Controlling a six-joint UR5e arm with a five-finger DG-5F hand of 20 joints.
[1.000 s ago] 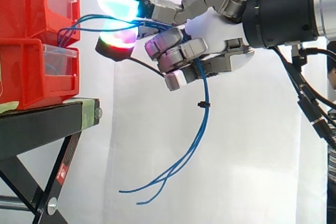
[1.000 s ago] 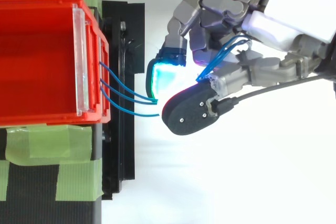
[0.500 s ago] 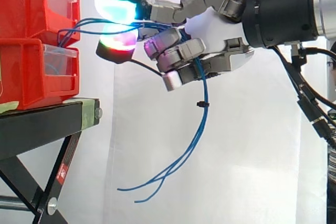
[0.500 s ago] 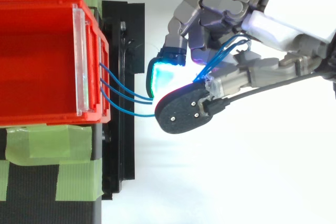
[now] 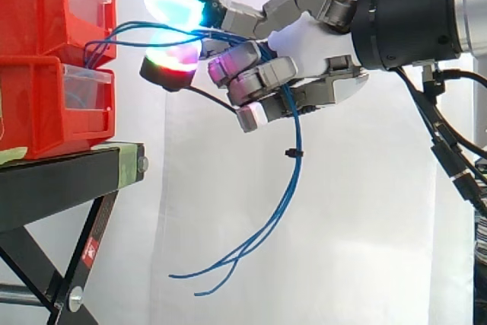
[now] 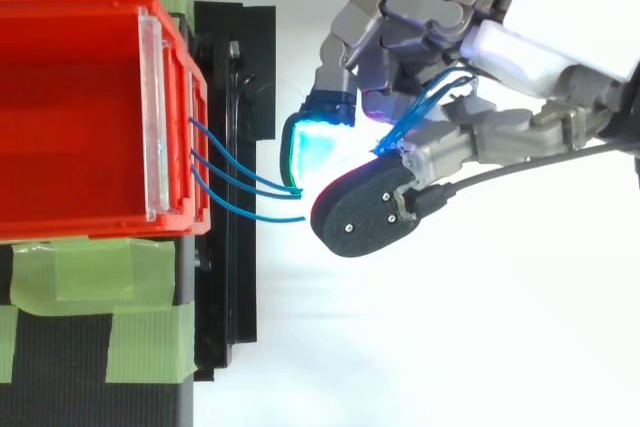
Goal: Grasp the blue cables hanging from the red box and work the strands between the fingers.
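Side view: the blue cables (image 5: 294, 150) were held in the clenched hand (image 5: 312, 43) at upper centre (loose ends dangling toward the lower middle), and were strung across from the red box (image 5: 34, 5) at upper left.

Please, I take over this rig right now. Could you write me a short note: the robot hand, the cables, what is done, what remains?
Robot hand: shut on the blue cables, strands pinched between its glowing pads and passing through its curled fingers.
Blue cables: run from the red box on the black stand to the hand; loose ends hang below it.
Done: the grasp.
Left: working the strands between the fingers.
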